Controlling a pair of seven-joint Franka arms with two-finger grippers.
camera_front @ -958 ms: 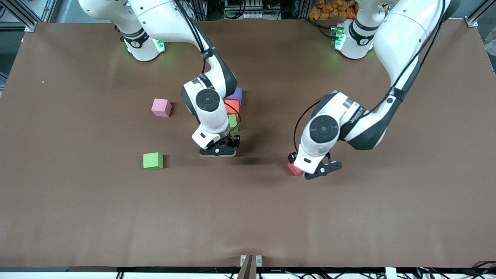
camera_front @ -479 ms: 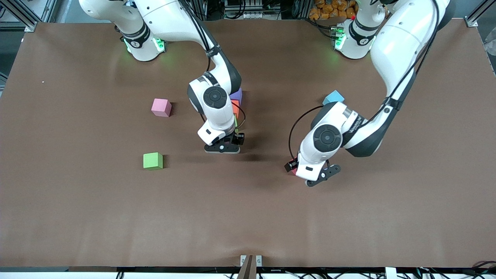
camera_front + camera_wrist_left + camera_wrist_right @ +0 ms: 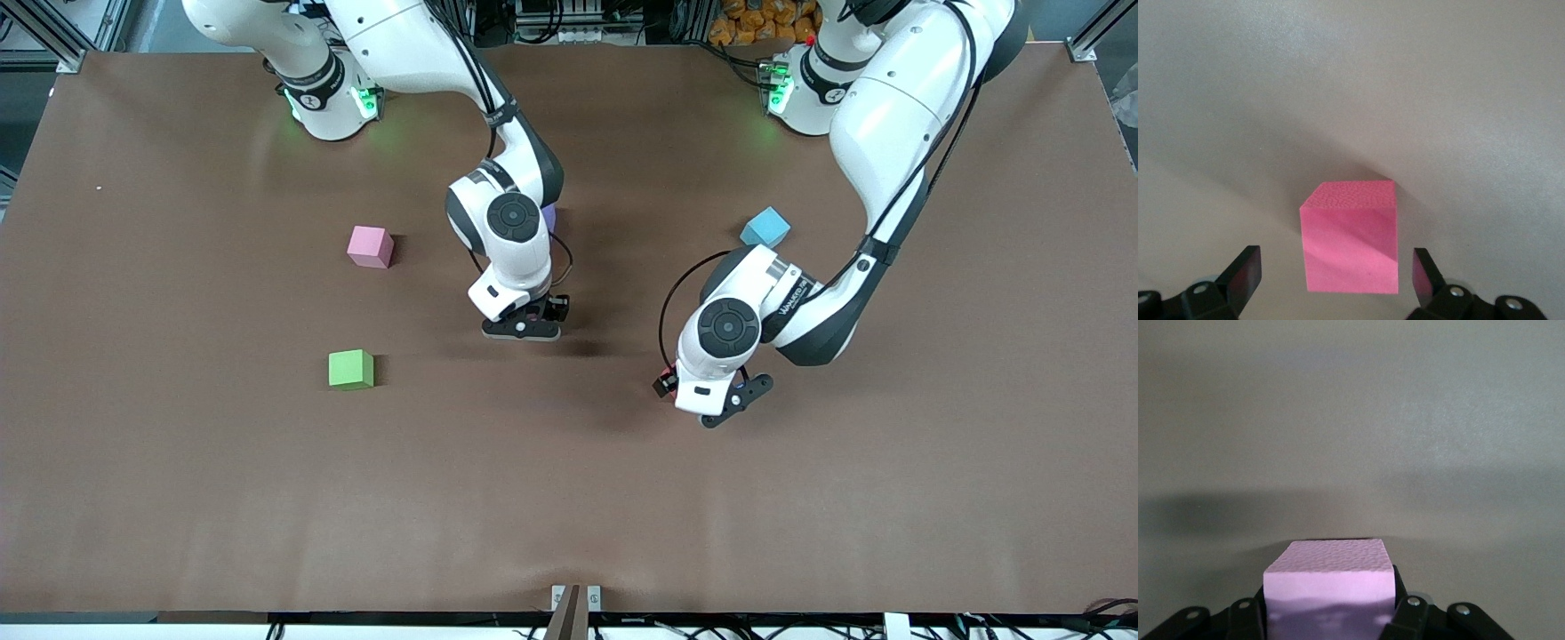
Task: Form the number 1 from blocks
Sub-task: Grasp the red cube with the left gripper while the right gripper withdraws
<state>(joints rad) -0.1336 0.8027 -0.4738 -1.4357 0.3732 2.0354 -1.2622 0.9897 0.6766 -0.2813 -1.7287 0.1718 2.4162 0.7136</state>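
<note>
My right gripper point(image 3: 523, 327) is shut on a pale pink block point(image 3: 1329, 587), low over the table just below the purple block point(image 3: 550, 216), of which only a sliver shows. The orange block and one green block are hidden by the right arm. My left gripper point(image 3: 711, 404) is open above a hot pink block point(image 3: 1350, 240) that rests on the table, with a gap at each finger point(image 3: 1245, 270). In the front view the left hand covers that block almost fully. A second pale pink block point(image 3: 370, 246), a green block point(image 3: 351, 369) and a light blue block point(image 3: 765, 228) lie loose.
The brown table mat point(image 3: 222, 498) stretches bare along the edge nearest the front camera. Both robot bases stand along the edge farthest from that camera.
The right gripper carried its pink block toward the left arm's end, and the arm now hides the orange and green blocks. The left hand came down toward the hot pink block, uncovering the light blue one.
</note>
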